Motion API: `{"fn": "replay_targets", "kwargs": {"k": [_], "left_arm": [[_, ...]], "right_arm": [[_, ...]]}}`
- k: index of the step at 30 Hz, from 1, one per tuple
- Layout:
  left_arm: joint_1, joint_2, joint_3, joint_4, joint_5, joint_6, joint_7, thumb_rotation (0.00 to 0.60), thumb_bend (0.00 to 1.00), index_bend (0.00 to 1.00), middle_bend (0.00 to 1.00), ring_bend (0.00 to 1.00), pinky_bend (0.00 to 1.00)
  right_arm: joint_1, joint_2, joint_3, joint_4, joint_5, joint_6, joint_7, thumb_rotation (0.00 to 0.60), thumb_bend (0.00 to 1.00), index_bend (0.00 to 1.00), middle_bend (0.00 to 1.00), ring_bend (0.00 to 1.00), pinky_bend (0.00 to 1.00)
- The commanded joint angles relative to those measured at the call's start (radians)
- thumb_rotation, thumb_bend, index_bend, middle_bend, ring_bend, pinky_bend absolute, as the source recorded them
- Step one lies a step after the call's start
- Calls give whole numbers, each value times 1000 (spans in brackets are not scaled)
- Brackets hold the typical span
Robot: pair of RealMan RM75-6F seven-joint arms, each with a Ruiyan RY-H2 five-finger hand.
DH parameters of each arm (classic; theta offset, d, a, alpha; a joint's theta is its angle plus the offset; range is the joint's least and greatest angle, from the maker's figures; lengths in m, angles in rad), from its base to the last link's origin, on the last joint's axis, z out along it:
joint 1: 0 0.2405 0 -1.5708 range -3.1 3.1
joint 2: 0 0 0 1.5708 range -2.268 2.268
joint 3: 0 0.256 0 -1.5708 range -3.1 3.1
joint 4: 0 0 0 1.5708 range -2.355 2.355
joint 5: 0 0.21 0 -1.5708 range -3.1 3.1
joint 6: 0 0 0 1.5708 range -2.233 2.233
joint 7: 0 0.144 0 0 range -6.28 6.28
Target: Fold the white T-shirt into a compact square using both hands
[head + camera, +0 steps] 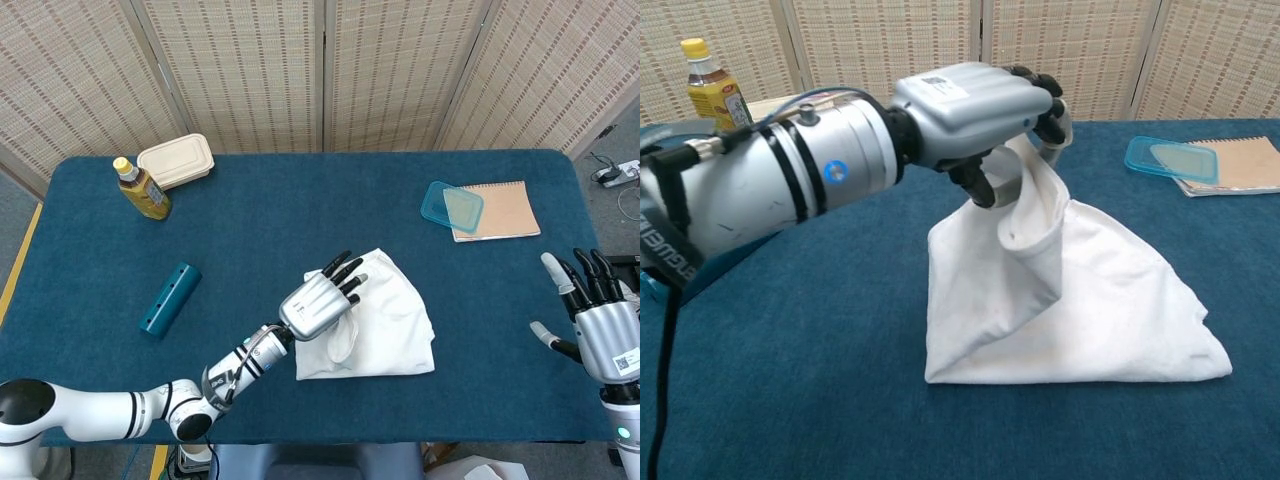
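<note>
While your left hand is holding a raised flap of the white T-shirt pinched in its fingers, the rest of the garment is lying on the bench directly beneath and to the right of that hand, near the front edge at about the middle. In the chest view the same left hand is carrying the cloth up off the T-shirt, so the flap is hanging in a loose fold down to the lower layer. The bundle's long axis is running left to right, and the free edge you are carrying is lying over its left half; the coming lay-down appears to call for travel rightward along that axis.

Your right hand is standing with fingers spread and holding nothing, well apart from the garment at the bench's right edge. The left hand is therefore far nearer.

Open bench is lying to the right of the T-shirt and behind it. The blue lid and notebook are sitting further back on the right, apart from the cloth. The teal cylinder, bottle and lunch box are standing well off on the left side.
</note>
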Motion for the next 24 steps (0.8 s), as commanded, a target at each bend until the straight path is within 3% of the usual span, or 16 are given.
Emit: {"fn": "replay_targets", "kwargs": {"k": [1, 12, 24], "left_arm": [[-48, -61, -22, 27, -68, -19, 56, 600, 719, 738, 222, 36, 0], [-158, -226, -49, 172, -253, -15, 202, 600, 718, 735, 222, 36, 0], [-250, -336, -86, 288, -394, -10, 262, 600, 719, 734, 222, 37, 0]], "right_arm": [[-4, 0, 0, 7, 3, 3, 9, 600, 68, 68, 174, 43, 0], [-23, 4, -3, 33, 15, 11, 40, 600, 68, 76, 174, 43, 0], [-37, 12, 0, 50, 29, 17, 64, 600, 68, 81, 174, 43, 0]]}}
